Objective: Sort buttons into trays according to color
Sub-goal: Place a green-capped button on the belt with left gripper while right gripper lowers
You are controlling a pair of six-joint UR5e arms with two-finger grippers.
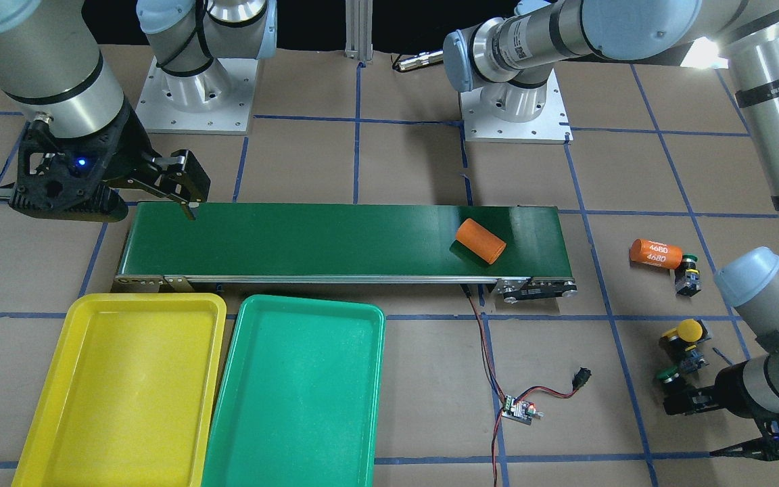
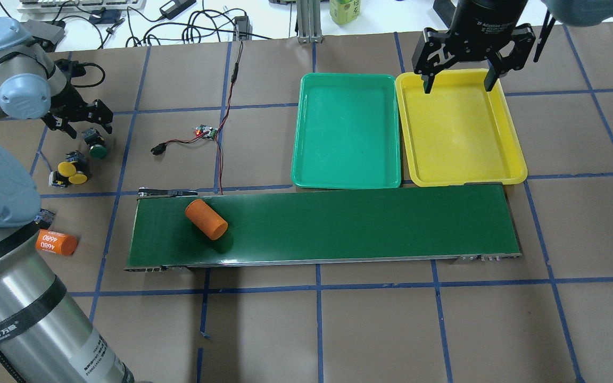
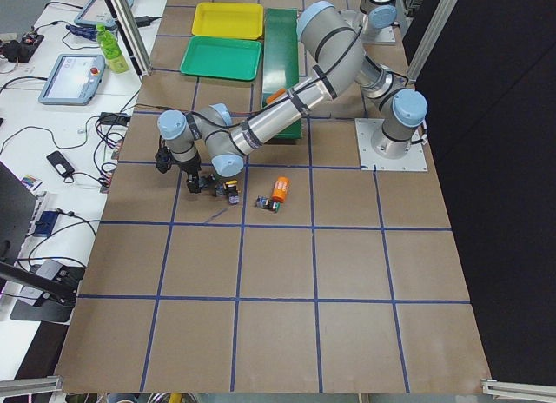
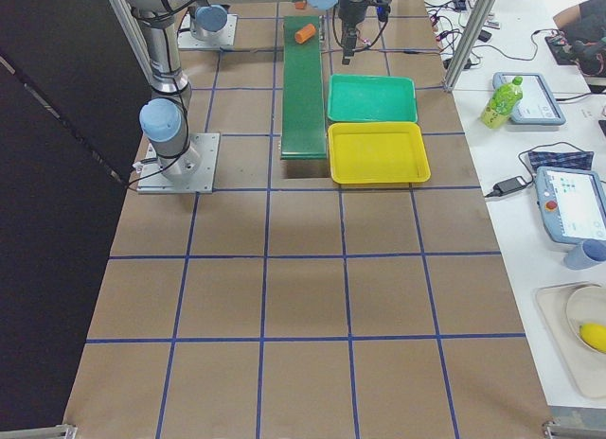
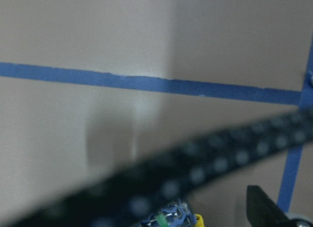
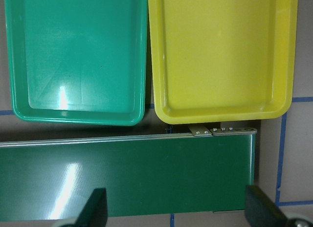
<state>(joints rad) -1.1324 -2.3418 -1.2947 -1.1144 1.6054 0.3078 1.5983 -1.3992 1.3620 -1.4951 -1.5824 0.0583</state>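
The left fingers are spread with nothing between them. They sit low over the surface, just past the end of the belt that carries an orange cylinder. A green button sits just beside them. The spread looks meant for closing on this button, so the first pick seems about to start.

The other buttons lie off that same belt end. Two yellow buttons touch each other close by. A second green one rests against a marked orange cylinder.

The right fingers are also wide apart and empty, held high above the belt's opposite end. They probably wait there to catch whatever the belt brings along.

The yellow tray and the green tray lie side by side against the belt's edge away from the robot. The yellow one is at the very end, which keeps the move from belt to tray short. Neither tray holds a button yet
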